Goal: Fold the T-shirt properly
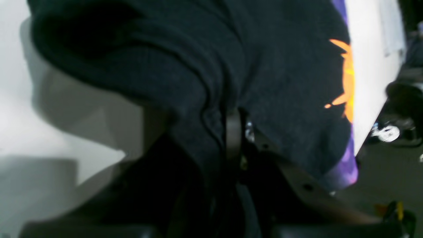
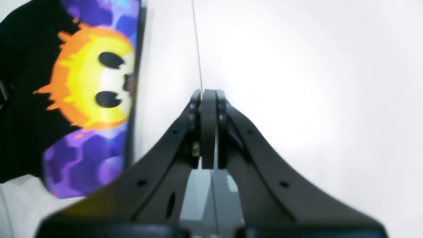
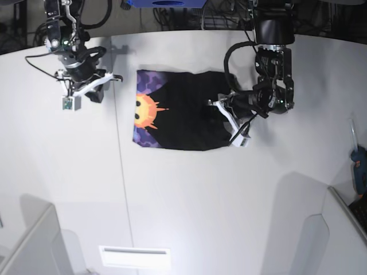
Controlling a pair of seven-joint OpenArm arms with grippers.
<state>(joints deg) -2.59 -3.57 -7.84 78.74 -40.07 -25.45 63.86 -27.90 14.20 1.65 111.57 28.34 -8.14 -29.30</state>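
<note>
The T-shirt was laid on the white table as a dark, roughly rectangular shape, black over most of its surface. An orange-yellow sun face on purple was shown along the edge farthest from the left gripper. That gripper was placed at the opposite edge of the cloth. In the left wrist view, black fabric was seen bunched and gathered between the fingers, which were closed tightly on it, and a raised fold was draped above them. A strip of orange and purple print was visible beyond the gripped cloth, near the table edge.

The right gripper was held well apart from the shirt, over bare table. In the right wrist view, its fingers were pressed together with nothing between them, and a thin seam in the table ran straight ahead of the tips. The printed end of the shirt was seen off to one side of that gripper, not touched by it.

A blue object was placed at the far table edge, beyond the left arm.
</note>
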